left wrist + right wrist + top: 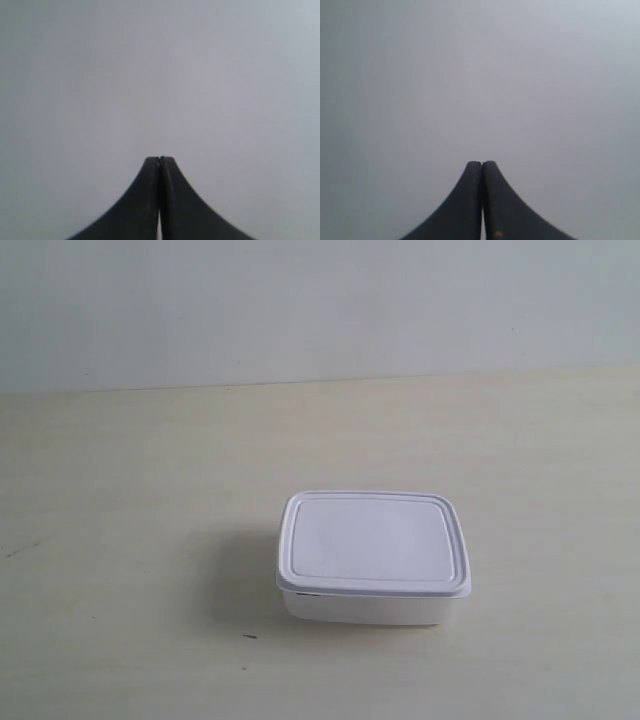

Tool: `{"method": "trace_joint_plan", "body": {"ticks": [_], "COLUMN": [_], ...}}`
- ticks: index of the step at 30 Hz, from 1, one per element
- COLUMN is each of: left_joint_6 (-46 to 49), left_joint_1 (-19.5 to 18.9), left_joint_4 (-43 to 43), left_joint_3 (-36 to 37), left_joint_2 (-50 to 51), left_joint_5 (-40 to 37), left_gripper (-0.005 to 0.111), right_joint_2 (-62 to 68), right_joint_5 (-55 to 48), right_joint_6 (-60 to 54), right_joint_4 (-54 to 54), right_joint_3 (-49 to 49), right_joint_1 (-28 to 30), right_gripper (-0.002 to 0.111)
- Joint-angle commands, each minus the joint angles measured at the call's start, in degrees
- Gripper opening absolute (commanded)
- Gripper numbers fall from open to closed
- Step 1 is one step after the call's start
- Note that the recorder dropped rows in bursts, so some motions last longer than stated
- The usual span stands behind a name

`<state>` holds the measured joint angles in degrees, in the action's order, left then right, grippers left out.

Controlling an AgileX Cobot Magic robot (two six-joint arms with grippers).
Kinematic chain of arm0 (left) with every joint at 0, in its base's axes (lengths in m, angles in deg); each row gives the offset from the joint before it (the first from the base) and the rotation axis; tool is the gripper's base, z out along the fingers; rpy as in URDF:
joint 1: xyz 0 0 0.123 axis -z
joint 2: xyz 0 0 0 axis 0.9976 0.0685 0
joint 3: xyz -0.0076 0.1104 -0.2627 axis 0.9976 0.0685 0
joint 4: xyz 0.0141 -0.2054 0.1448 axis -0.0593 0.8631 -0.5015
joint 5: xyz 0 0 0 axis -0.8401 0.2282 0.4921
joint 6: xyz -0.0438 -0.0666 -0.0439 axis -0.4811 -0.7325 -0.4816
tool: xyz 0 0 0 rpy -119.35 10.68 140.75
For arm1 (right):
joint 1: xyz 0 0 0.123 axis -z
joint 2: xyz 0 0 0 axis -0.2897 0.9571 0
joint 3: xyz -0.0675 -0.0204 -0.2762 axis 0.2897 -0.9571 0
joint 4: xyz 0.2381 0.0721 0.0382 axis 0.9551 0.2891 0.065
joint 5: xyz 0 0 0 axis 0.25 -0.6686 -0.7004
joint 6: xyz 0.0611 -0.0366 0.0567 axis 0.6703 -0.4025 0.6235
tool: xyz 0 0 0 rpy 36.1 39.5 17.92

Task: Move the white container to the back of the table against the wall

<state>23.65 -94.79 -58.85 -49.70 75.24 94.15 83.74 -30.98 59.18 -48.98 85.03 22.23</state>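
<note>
The white container (373,558) sits lidded on the table (130,540), a little right of centre and towards the front, well short of the wall (320,310). No arm or gripper shows in the exterior view. In the left wrist view my left gripper (159,159) is shut, its two dark fingers pressed together with nothing between them, against a plain grey-white background. My right gripper (481,163) is shut the same way in the right wrist view, holding nothing. Neither wrist view shows the container.
A small dark speck (249,636) lies on the table left of the container's front. The table meets the wall along a straight line (320,380) at the back.
</note>
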Motion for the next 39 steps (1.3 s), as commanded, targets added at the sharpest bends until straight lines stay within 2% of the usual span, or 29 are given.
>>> {"method": "trace_joint_plan", "body": {"ticks": [1,4,9,14,17,21,23,26,29,34,39], "left_joint_6": [-4.76,-14.93,-16.21,-20.94,-21.47,-22.05,-26.36,-35.27,-46.19,-66.90,-82.10], "left_joint_1": [0.10,1.48,5.28,7.17,7.60,7.68,7.68,7.68,7.58,7.58,7.58], "left_joint_4": [-0.09,-0.09,-0.09,-0.09,-0.09,-1.84,-3.76,-11.96,-24.16,-41.95,-57.07], "left_joint_3": [-0.14,-0.14,-0.14,-0.14,-0.14,-0.14,-0.14,-0.80,-4.82,-11.74,-18.22], "left_joint_2": [-0.29,-0.29,-0.29,-0.29,-0.29,-0.29,-0.29,0.68,3.35,9.30,15.68], "left_joint_5": [6.53,11.52,15.96,20.40,23.40,26.80,27.60,25.14,19.88,17.62,17.46], "left_gripper": [0.000,0.000,0.000,0.000,0.000,0.000,0.000,0.000,0.000,0.000,0.000], "right_joint_2": [-0.28,-0.28,-0.28,1.40,4.16,8.69,10.99,14.91,18.32,21.74,23.04], "right_joint_5": [1.93,1.81,1.56,2.27,3.25,5.97,8.00,10.79,12.90,16.11,17.51], "right_joint_6": [15.81,19.64,23.96,32.00,38.85,52.94,59.63,71.34,81.18,86.43,90.76], "right_joint_4": [-0.01,-2.81,-6.66,-10.85,-24.14,-48.19,-60.24,-76.11,-85.13,-91.74,-95.55], "right_joint_3": [-0.30,-0.30,-0.30,-0.30,-0.30,2.32,4.69,9.33,13.19,18.14,22.48], "right_joint_1": [-0.08,-0.08,-0.08,-0.08,-0.08,-0.08,-0.08,-0.08,-0.08,-0.08,-0.08], "right_gripper": [0.000,0.000,0.000,0.000,0.000,0.000,0.000,0.000,0.000,0.000,0.000]}}
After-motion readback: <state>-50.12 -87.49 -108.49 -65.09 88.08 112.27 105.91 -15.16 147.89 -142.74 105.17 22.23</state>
